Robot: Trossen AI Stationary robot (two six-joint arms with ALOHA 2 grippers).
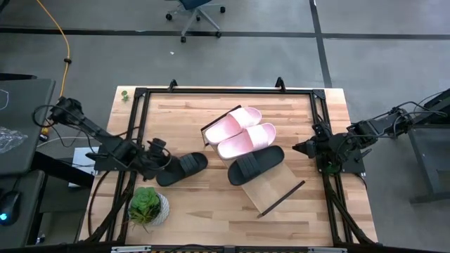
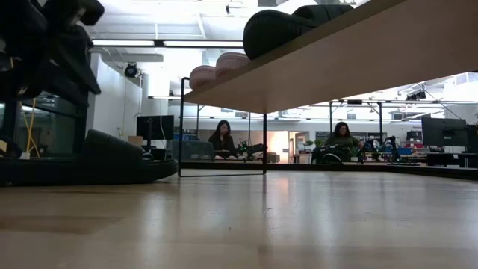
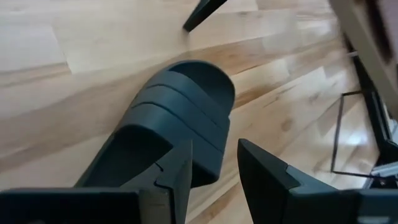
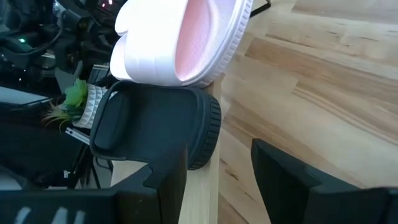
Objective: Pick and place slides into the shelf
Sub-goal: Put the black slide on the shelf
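The light-wood bench (image 1: 211,204) stood on grey floor in an open office. Three slides (image 1: 246,137) lay on the shelf (image 1: 275,188); a black slide (image 1: 183,169) lay by the left end effector (image 1: 159,156), whose fingers stood apart around its edge. The right end effector (image 1: 301,148) stood wide, empty. No writing was legible.

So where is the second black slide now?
In the high view, the black slide lies on the table's left side, off the shelf, at the left gripper.

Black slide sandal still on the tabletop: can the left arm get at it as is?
Probably yes. The matte black slide sandal lies right before the left end effector, fingers open at its strap, nothing between them.
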